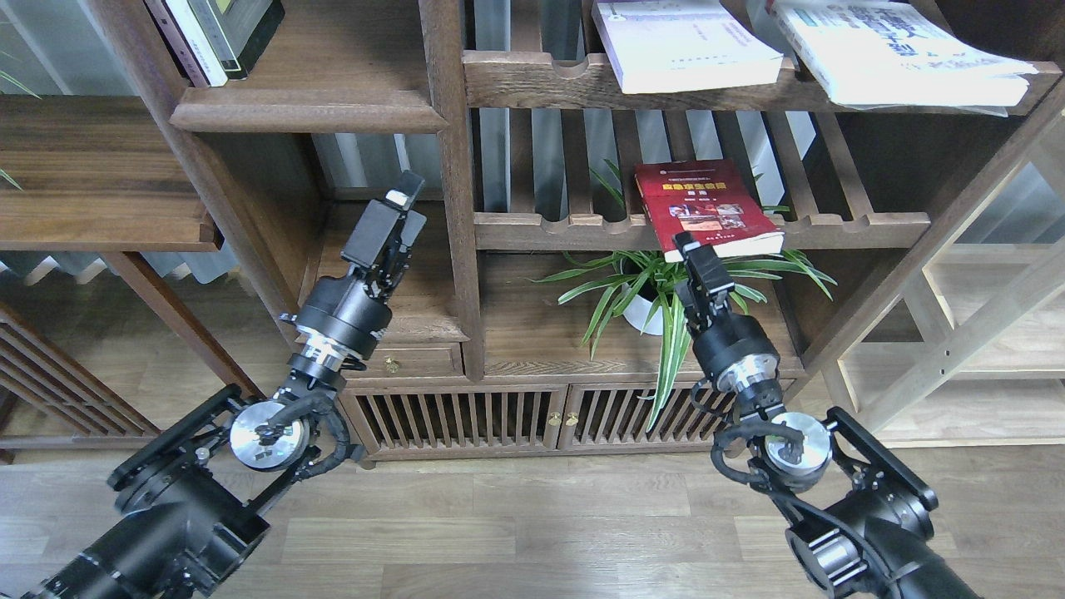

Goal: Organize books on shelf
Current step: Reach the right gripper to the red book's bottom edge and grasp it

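The dark red book (705,208) lies flat on a slatted rack, its front edge overhanging the scalloped rail. The pale lavender-white book (682,42) and the white book with blue characters (890,50) lie on the slatted rack above. The walnut shelf (308,112) with a moulded front edge is at the upper left. My left gripper (404,198) is empty, its fingers together, in front of the left compartment below that shelf. My right gripper (686,246) points up at the red book's lower left corner; its fingers cannot be told apart.
Upright books (212,33) stand on the walnut shelf's left end. A potted plant (657,291) spreads leaves around my right gripper. A vertical post (456,208) stands between the arms. A lower plank (391,299) and a slatted cabinet (516,416) are below.
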You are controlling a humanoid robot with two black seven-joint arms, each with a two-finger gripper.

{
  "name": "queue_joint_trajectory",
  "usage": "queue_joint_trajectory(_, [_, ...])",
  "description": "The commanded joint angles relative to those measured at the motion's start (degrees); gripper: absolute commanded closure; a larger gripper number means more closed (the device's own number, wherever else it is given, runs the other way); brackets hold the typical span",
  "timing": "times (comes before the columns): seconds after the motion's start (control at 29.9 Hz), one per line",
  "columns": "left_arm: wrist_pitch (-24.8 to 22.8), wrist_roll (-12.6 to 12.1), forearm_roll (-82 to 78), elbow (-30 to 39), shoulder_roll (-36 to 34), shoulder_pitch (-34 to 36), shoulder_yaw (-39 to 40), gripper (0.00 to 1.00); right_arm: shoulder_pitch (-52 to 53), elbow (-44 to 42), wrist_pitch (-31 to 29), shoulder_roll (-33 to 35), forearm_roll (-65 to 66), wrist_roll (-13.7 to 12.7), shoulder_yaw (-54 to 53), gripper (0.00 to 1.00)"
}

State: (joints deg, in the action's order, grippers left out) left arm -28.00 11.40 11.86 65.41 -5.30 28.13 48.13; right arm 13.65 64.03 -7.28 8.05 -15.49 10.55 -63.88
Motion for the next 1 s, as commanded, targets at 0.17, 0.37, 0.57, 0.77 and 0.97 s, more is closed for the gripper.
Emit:
queue_joint_trajectory(0.17, [0.0,-0.85,-0.26,0.33,-0.5,-0.27,-1.2,0.01,1.65,-4.52,-0.02,0.21,-0.15,-0.09,-0.45,0.0])
queue_joint_trajectory(0.37, [0.0,-0.94,-0.44,0.33,-0.15,0.35,-1.29,0.01,2.7,-6.8,-0.02,0.12,-0.15,-0.09,-1.07,0.0])
queue_joint_trajectory(0.57, [0.0,-1.03,-0.44,0.33,-0.5,0.44,-1.29,0.01,5.25,-9.18,-0.11,0.12,-0.15,-0.09,-1.16,0.0])
queue_joint_trajectory(0.77, [0.0,-1.03,-0.44,0.33,-0.59,0.52,-1.29,0.01,7.09,-12.17,-0.11,0.12,-0.33,-0.09,-1.51,0.0])
queue_joint_trajectory(0.97, [0.0,-1.03,-0.53,0.33,-0.67,0.52,-1.29,0.01,8.59,-14.8,-0.11,-0.14,-0.68,-0.18,-2.39,0.0])
